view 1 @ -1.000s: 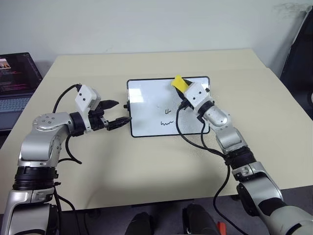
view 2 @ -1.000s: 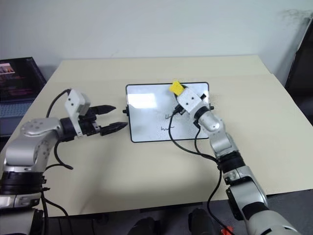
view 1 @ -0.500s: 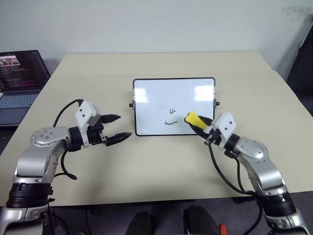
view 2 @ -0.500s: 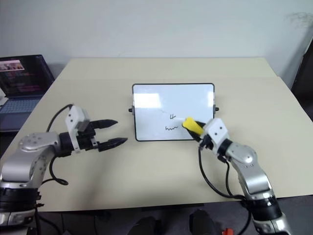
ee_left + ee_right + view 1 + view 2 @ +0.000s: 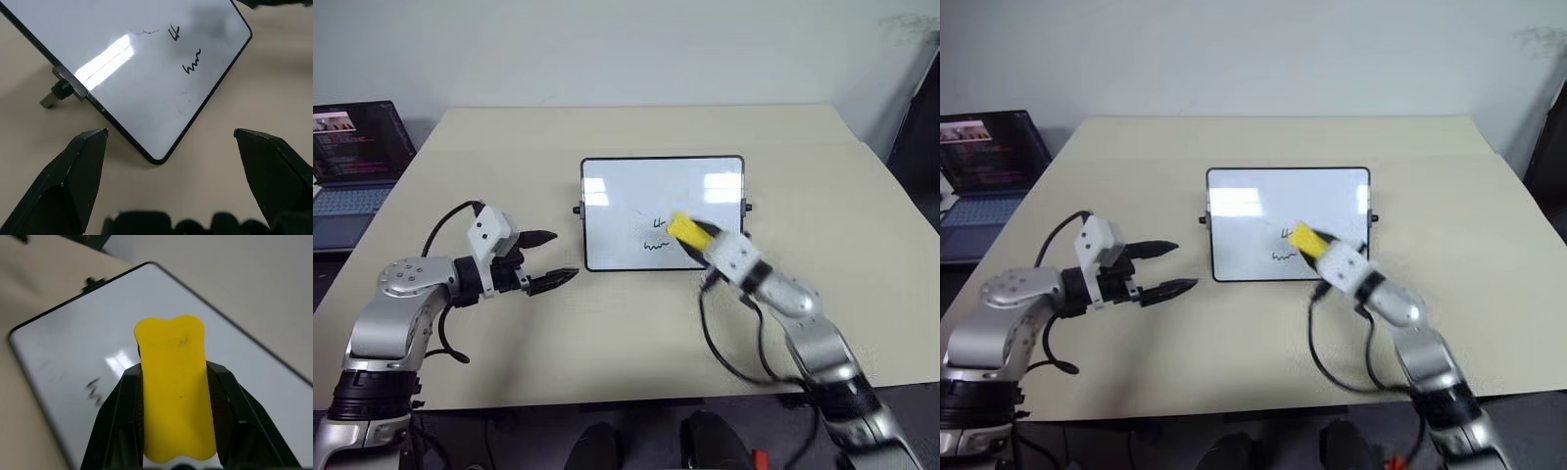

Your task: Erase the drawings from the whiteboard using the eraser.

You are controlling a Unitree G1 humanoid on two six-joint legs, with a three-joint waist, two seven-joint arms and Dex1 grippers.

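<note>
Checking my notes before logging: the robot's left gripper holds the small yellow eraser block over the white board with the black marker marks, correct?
Not quite: the right gripper holds the small yellow eraser block, as the right wrist view shows. It is over the white board with the black marker marks.

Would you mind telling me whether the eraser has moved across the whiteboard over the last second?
Yes. The eraser was at the whiteboard's far edge; it is now near the front edge, beside the drawings, in the right claw.
</note>
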